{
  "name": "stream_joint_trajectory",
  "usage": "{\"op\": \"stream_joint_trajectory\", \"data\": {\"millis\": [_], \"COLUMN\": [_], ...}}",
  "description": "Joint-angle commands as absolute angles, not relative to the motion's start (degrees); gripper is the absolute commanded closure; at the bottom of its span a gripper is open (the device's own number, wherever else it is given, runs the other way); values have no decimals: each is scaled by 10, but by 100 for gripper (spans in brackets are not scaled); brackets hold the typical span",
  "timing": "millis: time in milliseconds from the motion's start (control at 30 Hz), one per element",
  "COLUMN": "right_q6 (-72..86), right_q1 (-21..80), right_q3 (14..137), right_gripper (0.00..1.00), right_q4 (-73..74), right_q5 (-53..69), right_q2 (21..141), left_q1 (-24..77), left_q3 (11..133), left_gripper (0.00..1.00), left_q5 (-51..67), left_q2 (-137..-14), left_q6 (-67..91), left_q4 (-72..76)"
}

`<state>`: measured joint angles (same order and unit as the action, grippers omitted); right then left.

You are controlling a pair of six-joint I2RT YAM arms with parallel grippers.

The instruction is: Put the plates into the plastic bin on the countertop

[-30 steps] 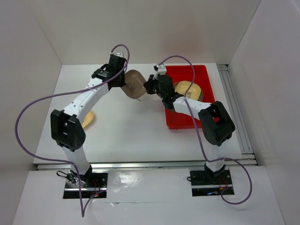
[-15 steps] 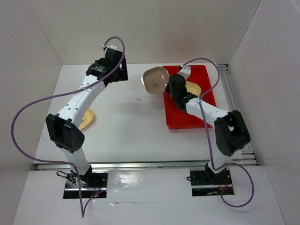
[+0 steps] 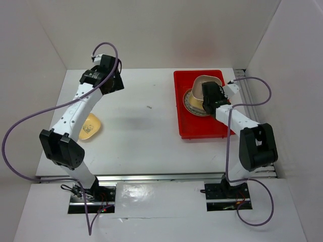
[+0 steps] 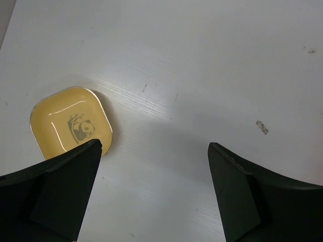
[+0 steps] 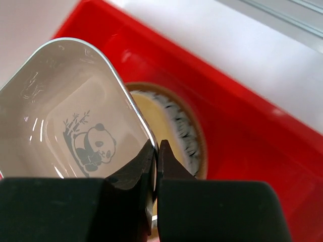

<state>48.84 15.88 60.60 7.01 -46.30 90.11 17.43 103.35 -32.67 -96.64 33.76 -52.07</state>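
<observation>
White tabletop, matt finish, one small dark mark near centre. Plain white back wall, left wall and right wall enclose it. Metal right-edge rail and near-edge rail fitted. Lighting even, shadows soft.

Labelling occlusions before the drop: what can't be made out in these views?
- Round plate: right wrist, mostly under the held cream dish; top view, under dish and right arm.
- Yellow dish: left wrist, near edge behind the left fingers; top view, motif too small.
- Red bin: right wrist, blurred, cut off by edges.
</observation>
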Motion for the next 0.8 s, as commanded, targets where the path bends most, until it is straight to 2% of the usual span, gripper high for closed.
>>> {"op": "stream_joint_trajectory", "data": {"millis": [0, 167, 200, 267, 300, 333, 367, 400, 767], "right_q6": [547, 534, 534, 525, 519, 519, 511, 497, 342], "right_q1": [138, 132, 132, 132, 137, 137, 144, 153, 249], "right_q3": [613, 632, 632, 632, 627, 627, 620, 620, 627], "right_gripper": [100, 100, 98, 88, 49, 26, 7, 0, 0], "right_q4": [91, 73, 73, 58, 53, 47, 30, 25, -62], "right_q5": [-478, -432, -432, -420, -414, -414, -414, -414, -366], "right_q2": [926, 960, 960, 960, 960, 952, 943, 938, 844], "left_q1": [141, 78, 55, 27, 12, -14, -27, -41, -159], "left_q3": [1000, 940, 933, 904, 890, 862, 847, 835, 689], "left_gripper": [0, 0, 0, 0, 0, 0, 0, 0, 0], "left_q5": [-320, -289, -280, -265, -258, -247, -240, -232, -245], "left_q2": [-911, -874, -867, -860, -852, -846, -838, -838, -760], "left_q6": [362, 362, 370, 379, 384, 390, 395, 396, 494], "left_q4": [-527, -519, -519, -519, -519, -512, -507, -507, -533]}}
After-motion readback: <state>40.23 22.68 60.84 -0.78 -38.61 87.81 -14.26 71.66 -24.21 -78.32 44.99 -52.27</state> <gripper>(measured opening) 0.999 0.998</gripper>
